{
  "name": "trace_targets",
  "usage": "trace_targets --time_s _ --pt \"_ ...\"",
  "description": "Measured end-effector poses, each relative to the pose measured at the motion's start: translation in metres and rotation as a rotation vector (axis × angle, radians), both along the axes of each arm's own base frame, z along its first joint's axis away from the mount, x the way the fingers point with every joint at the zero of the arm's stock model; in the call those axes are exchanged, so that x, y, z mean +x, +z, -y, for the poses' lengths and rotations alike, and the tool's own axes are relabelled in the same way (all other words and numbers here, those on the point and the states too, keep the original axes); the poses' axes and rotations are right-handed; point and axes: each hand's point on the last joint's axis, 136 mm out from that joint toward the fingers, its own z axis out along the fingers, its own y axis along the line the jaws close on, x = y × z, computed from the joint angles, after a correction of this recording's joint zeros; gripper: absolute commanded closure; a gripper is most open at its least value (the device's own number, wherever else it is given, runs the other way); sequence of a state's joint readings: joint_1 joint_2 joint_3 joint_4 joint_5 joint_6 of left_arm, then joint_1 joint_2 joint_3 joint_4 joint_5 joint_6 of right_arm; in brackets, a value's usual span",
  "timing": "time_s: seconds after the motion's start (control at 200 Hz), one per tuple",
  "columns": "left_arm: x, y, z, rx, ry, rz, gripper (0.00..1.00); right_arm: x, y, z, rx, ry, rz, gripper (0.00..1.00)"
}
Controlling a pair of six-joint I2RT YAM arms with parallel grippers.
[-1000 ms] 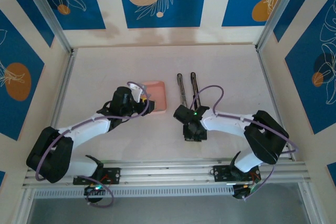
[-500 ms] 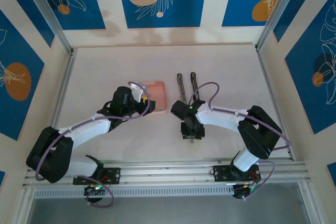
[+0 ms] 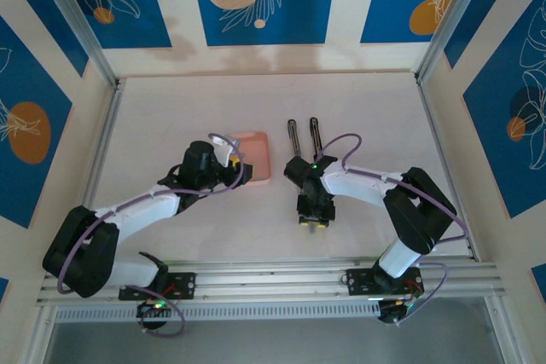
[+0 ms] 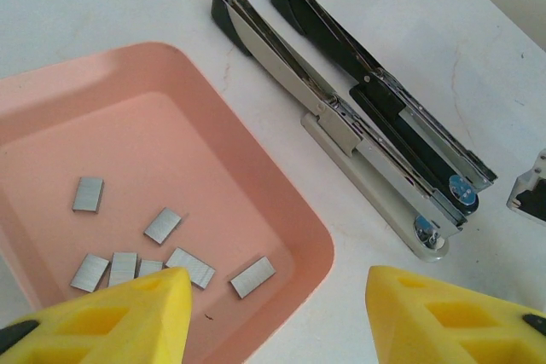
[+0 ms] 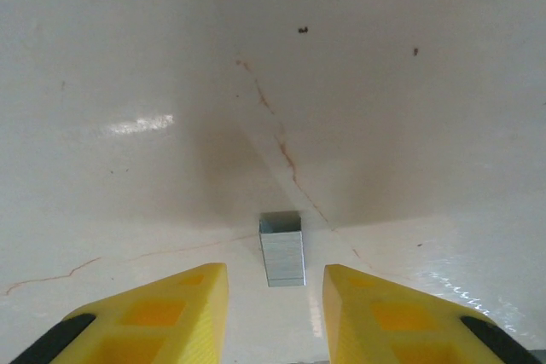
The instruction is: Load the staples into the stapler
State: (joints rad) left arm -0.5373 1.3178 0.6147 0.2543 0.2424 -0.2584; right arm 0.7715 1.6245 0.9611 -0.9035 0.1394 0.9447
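Two long staplers, one grey and one black, lie side by side on the white table. Several grey staples (image 4: 175, 249) lie loose in the salmon-pink tray (image 4: 281, 210). My left gripper (image 4: 277, 321) hangs open over the tray's near corner, one finger above the tray and the other above the table. One staple strip (image 5: 282, 249) lies flat on the table between the yellow fingers (image 5: 388, 313) of my right gripper (image 5: 275, 313). That gripper is open, with a gap on each side of the strip, and sits near the staplers' hinge ends (image 3: 313, 215).
The pink tray (image 3: 253, 155) sits left of the staplers. Aluminium rails (image 3: 102, 151) and patterned walls border the table on three sides, and the arm bases' rail (image 3: 273, 279) runs along the near edge. Bare table lies to the far side and right.
The right arm's elbow has swung in toward the staplers and its wrist has turned, with the gripper staying near the same spot. The left arm has not moved.
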Motion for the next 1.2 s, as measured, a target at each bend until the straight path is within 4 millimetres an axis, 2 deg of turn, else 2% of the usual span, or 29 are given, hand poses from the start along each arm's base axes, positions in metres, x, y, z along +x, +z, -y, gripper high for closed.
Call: trace_targets --time_s 0.635,0.765,1.0,1.2 --pt "-0.001 -0.001 0.000 0.002 0.000 -0.003 0.43 -0.003 -0.013 0.003 -0.012 -0.011 -0.031 0.72" --pt "-0.001 -0.002 0.000 0.002 0.000 -0.003 0.43 -0.001 -0.013 0.003 -0.010 -0.015 -0.029 0.77" --pt "-0.001 -0.002 0.000 0.002 -0.001 -0.003 0.43 0.001 -0.013 0.005 -0.007 -0.019 -0.028 0.74" --pt "-0.001 -0.002 0.000 0.002 -0.002 -0.003 0.43 0.004 -0.014 0.005 0.000 -0.024 -0.023 0.75"
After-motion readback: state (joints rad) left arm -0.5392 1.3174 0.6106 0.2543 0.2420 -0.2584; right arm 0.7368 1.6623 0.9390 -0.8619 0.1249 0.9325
